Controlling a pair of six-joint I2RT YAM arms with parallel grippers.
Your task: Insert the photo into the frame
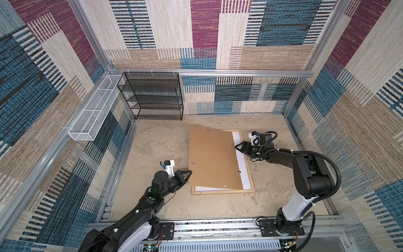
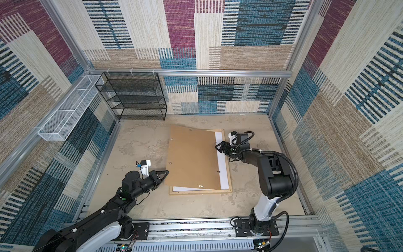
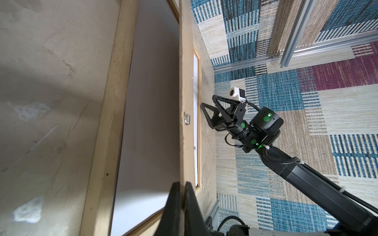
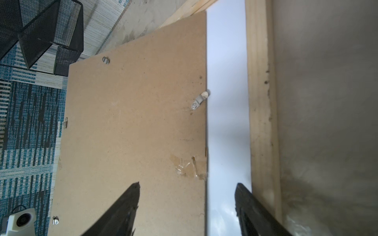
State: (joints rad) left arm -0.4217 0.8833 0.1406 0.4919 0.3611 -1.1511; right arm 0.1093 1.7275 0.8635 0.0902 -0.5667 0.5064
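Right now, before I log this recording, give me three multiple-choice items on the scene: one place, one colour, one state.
1. The flat brown fibreboard backing board lies: A) askew over the pale wooden rectangular frame B) seated squarely inside it C) upright against a wall
2. The thin flat sheet exposed inside the frame is: A) red B) white C) green
3. The left end effector is: A) wide open B) shut on the board's edge C) out of view
Answers: 1A, its edges cross the frame's strips; 2B, a white strip shows beside the board; 3B, its fingers pinch the edge.
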